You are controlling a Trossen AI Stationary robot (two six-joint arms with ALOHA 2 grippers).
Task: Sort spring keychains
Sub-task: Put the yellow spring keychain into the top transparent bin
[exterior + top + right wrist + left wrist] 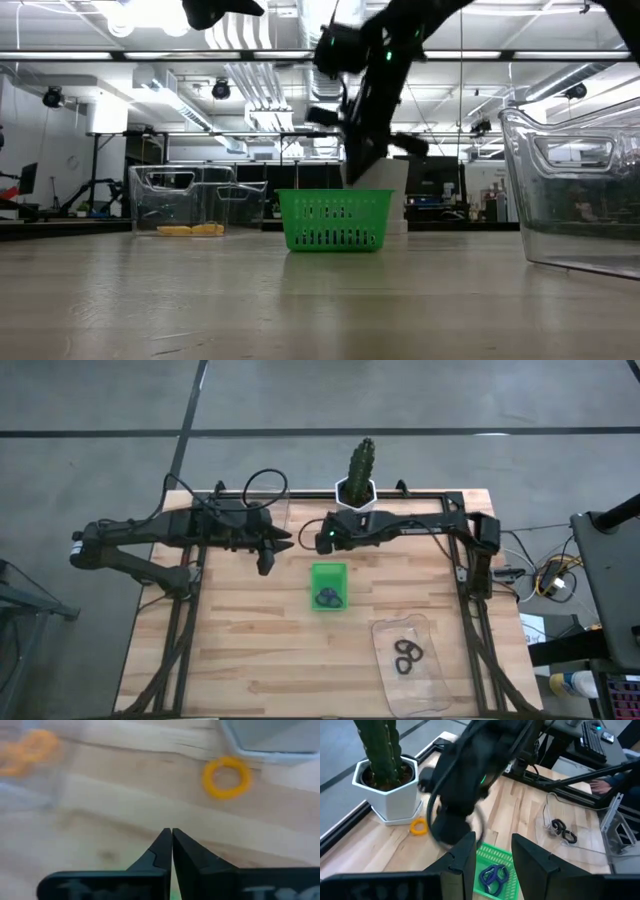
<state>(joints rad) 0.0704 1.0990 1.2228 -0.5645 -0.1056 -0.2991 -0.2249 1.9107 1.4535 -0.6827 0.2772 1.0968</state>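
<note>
From above, we see the right gripper (325, 540) hanging just beside the white cactus pot (355, 491), between it and the green tray (328, 586), which holds dark keychains (328, 598). More black keychains (406, 655) lie in a clear tray (412, 665) farther from the pot. The left gripper (268, 557) waits on the other side of the green tray; we cannot see the loose ring from here.

At tabletop height, the right arm's gripper (362, 165) hangs above and behind the green tray (334, 220); another clear tray (195, 200) off to the side seems to hold orange pieces, though the view is too faint to be sure.

Past the left fingers (465, 857), which stand apart with nothing between them, we see a lone orange keychain (419, 826) lying flat on the tabletop just beside the pot (390, 785), with the right arm close above it.

In the right wrist view, the right fingers (161, 851) are pressed together and empty. The orange keychain (227, 777) lies ahead of the tips and off to one side, against the pot's base. We judge the right arm clearly nearer; being a ring, it has no long axis to align to.
</note>
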